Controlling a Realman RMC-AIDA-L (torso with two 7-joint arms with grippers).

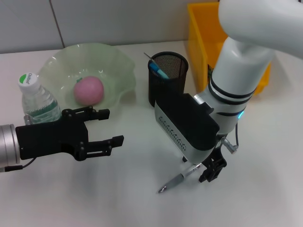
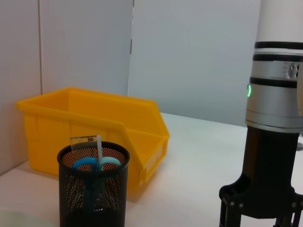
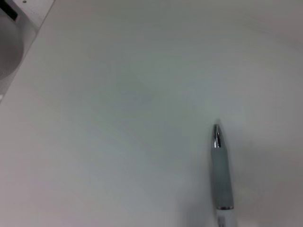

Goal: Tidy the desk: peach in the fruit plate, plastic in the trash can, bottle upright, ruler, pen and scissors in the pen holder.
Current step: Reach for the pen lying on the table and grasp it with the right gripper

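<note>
We are seeing the right gripper reaching down at the lower right of the head view, its black fingers still open around the upper end of the pen. The pen is lying slanted on the white desk, its metal tip pointing toward the lower left of the frame. In the right wrist view the pen is showing at the lower right, grey barrel and silver tip against the bare desk surface.

The left gripper is hovering at the lower left of the head view, its two black fingers spread apart and gripping nothing. Just behind it, at the left edge, the bottle is standing upright with its white cap on top.

In the upper left of the head view the peach is sitting inside the pale green fruit plate. To the right of the plate, near the upper middle, the black mesh pen holder is standing upright. The left wrist view is showing blue-handled scissors and a clear ruler standing inside the pen holder. Behind the holder, at the upper right of the head view, the yellow bin is sitting on the desk, partly hidden by the right arm.
</note>
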